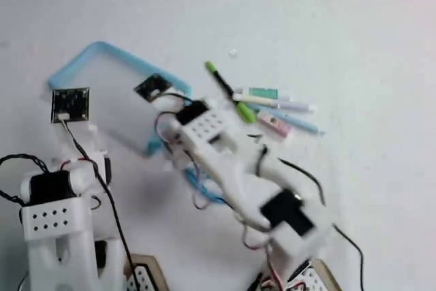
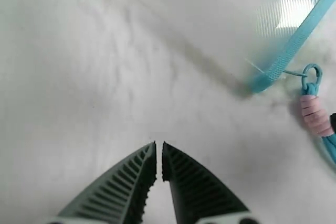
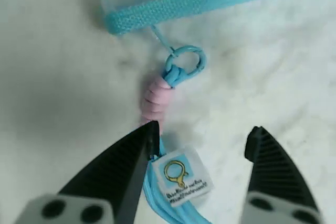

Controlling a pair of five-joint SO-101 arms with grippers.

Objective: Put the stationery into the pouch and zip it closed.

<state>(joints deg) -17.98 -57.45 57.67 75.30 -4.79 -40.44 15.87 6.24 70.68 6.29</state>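
Note:
The clear pouch [image 1: 109,93] with a blue zip edge lies flat at the table's left middle. Its edge [image 3: 210,1] ends in a blue ring [image 3: 184,64], pink beads [image 3: 156,100] and a blue strap with a label tag [image 3: 181,177]. My right gripper [image 3: 203,135] is open just over that strap, one finger [image 3: 142,145] touching the beads' end. My left gripper [image 2: 159,148] is shut and empty above bare table, near the pouch corner [image 2: 262,80]. The stationery [image 1: 266,107], several pens and markers, lies in a loose pile right of the pouch.
A green-capped black pen [image 1: 219,80] sticks out toward the far side of the pile. The right arm [image 1: 231,168] crosses the table's middle with loose cables. The white tabletop [image 1: 354,46] stretches beyond the pile at the far right.

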